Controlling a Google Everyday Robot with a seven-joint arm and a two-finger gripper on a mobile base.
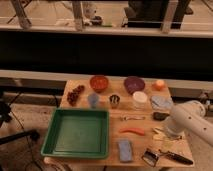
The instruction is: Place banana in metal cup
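The banana (159, 135) is a pale yellow curved piece on the table's right side, partly hidden by my white arm (189, 121). The metal cup (114, 101) is small and shiny, and stands upright in the middle of the table between a light blue cup (93, 100) and a white round container (139, 99). My gripper (165, 133) is under the end of the white arm, right over the banana and well to the right of the metal cup. An orange-red carrot piece (132, 131) lies just left of the banana.
A green tray (77, 132) fills the table's left front. An orange bowl (99, 82), a purple bowl (134, 84), an orange (159, 85) and grapes (76, 94) sit at the back. A blue sponge (125, 150) and a black-handled tool (170, 156) lie at the front.
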